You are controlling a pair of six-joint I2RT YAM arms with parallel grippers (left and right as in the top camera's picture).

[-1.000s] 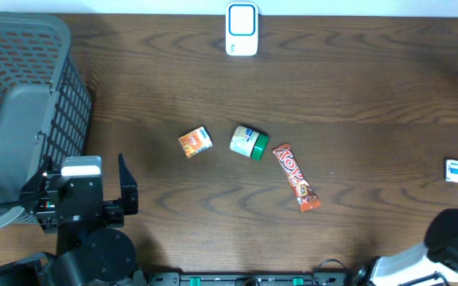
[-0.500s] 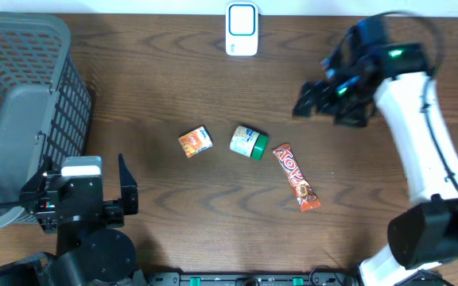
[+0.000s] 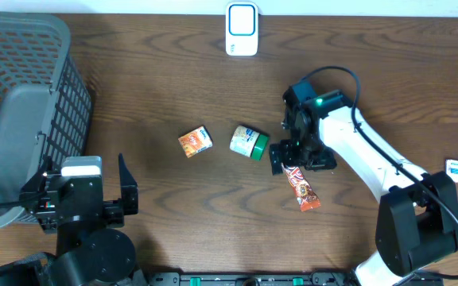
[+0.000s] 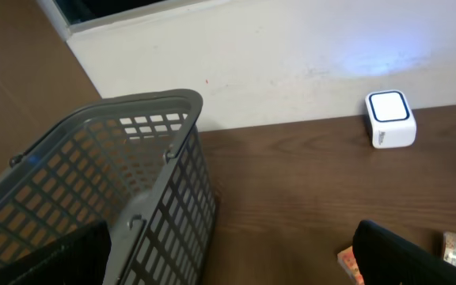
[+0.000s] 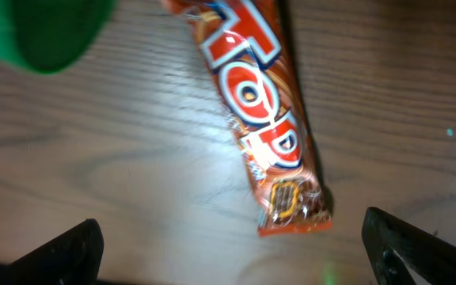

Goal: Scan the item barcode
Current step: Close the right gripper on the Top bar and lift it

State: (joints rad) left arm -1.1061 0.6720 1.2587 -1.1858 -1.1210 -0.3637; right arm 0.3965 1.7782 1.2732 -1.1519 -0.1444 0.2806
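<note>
right gripper (image 5: 236, 252): wide open, nothing in it. It hangs over the bar (image 5: 264, 127), one finger on each side of it.
left gripper (image 4: 228, 265): also wide open and empty, parked at the near-left corner of the table (image 3: 372, 71) beside the basket (image 3: 22, 103).
bar: lying flat near the middle of the table, a bit toward the right edge, logo side up. It sits at a slant, one end toward the near edge.
scanner (image 3: 242, 29): at the middle of the far edge, well apart from the bar.
worry 1: the jar (image 3: 249, 141) lies on its side just beside the bar's far end. If I come down skewed, a finger could clip the green cap and it'd probably roll.
worry 2: the bar is thin and the wrapper looks slick. I could pinch only foil, scrape the table, or have it twist out of my grip on the lift.
worry 3: I can't see a barcode on the top face, so my guess is it's underneath. Carried over as it lies, the scanner may read nothing.
box (image 3: 195, 141): left of the jar, out of my way.
</note>
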